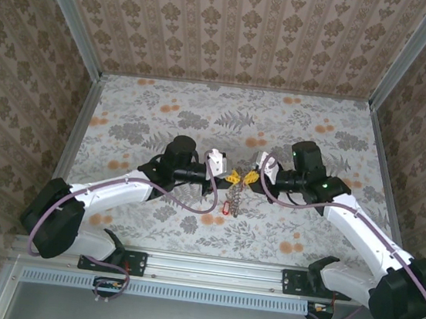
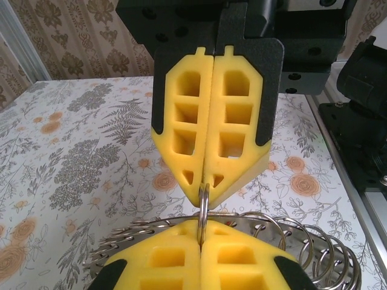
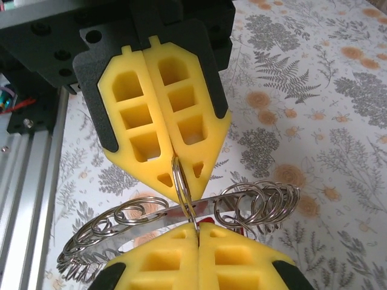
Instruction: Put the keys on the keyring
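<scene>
Where the two arms meet is very small in the overhead view. There the keyring is only a thin grey tangle under the yellow tips. I cannot tell from that view whether its lower part hangs free or touches the table. One key shows just below the tips by its red oval tag, and its metal blade is too small to make out. In both wrist views the bottom edge of the picture cuts off the near fingers, and these hide the lower part of the keyring.

The left gripper has its pads pressed together, with one small loop of the keyring pinched in the seam. The right gripper is closed in the same way on the same loop from the opposite side. The two pairs of tips face each other and are very near.

The loop is a double turn of bright steel wire. Behind it a flat metal band carries many such rings, packed close like a coil. The pads are yellow blocks with square hollows, set in black textured shells.

Both grippers are held above the middle of the table. The flowered surface lies open on every side of them. The patterned walls stand well apart, and the aluminium rail runs along the near edge.
</scene>
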`<move>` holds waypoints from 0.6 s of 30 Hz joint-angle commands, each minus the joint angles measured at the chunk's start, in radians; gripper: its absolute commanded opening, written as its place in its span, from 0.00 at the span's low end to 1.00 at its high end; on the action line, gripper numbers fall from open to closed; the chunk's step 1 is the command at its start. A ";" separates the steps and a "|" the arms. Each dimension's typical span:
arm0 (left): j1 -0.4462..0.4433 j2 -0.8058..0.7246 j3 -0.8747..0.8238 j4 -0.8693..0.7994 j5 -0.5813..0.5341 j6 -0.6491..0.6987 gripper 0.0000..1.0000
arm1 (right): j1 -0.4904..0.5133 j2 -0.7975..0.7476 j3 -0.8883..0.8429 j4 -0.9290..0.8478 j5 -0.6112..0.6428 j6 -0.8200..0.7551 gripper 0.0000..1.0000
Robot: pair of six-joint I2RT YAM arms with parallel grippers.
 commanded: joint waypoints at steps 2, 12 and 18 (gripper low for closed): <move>-0.002 0.000 0.004 0.115 0.041 -0.023 0.00 | -0.018 0.038 -0.022 0.041 -0.095 0.090 0.00; -0.003 0.006 -0.017 0.180 0.028 -0.034 0.00 | -0.041 0.069 -0.012 0.035 -0.158 0.160 0.00; -0.006 0.015 -0.029 0.235 0.013 -0.037 0.00 | -0.071 0.116 0.001 0.014 -0.249 0.219 0.00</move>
